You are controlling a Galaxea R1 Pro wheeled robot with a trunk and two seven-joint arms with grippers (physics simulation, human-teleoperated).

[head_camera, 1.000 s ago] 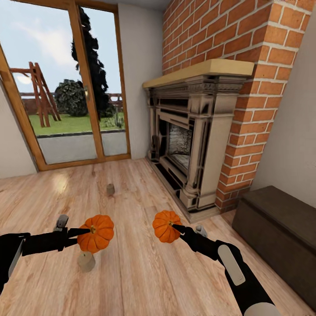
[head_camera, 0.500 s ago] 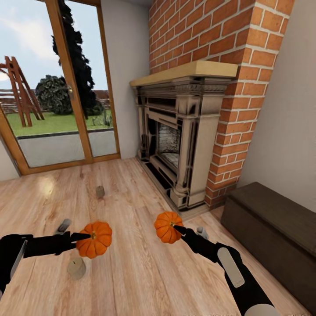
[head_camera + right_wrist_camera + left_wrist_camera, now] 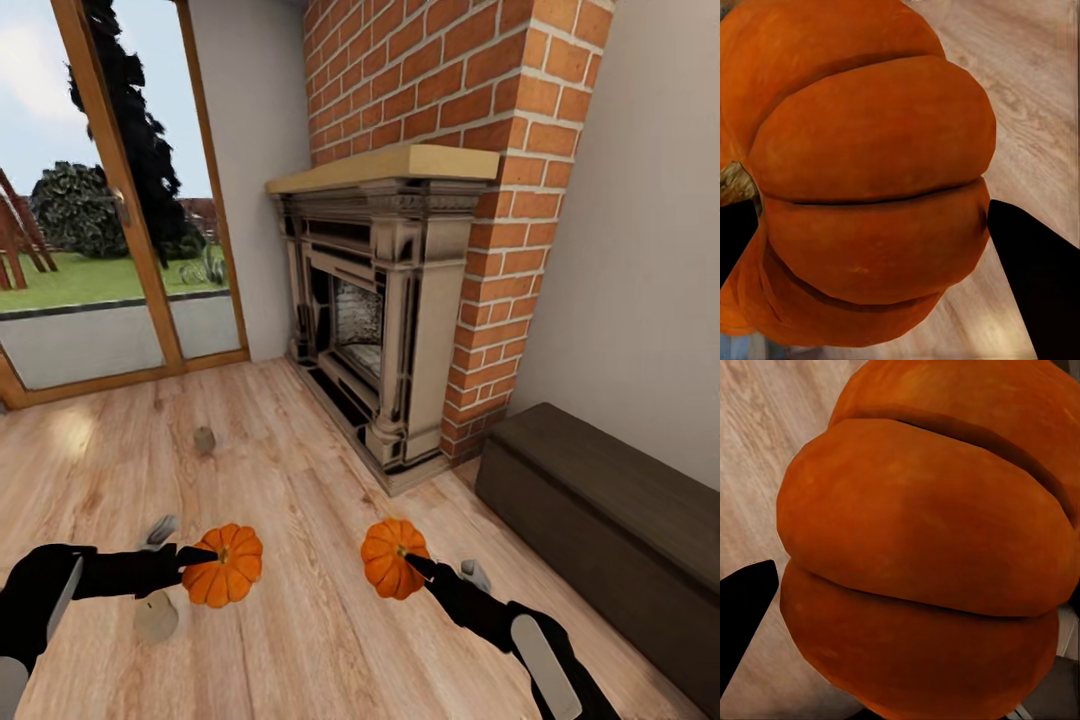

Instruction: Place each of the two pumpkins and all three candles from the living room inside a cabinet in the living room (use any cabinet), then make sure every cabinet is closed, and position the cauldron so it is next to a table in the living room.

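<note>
Orange pumpkins gripped, one per gripper: left gripper (image 3: 200,560) clamped on left pumpkin (image 3: 223,579), right gripper (image 3: 418,567) on right pumpkin (image 3: 393,557). Cabinet (image 3: 600,520) seen lower right, shut, long axis receding; right arm judged nearer.

Both black arms reach forward at about the same height, low in front of the robot. The left gripper (image 3: 205,560) points inward from the left, its fingers clamped on a pumpkin (image 3: 224,579) held clear of the floor. The right gripper (image 3: 415,568) angles up and inward from the lower right, gripping the other pumpkin (image 3: 392,558) the same way.
</note>
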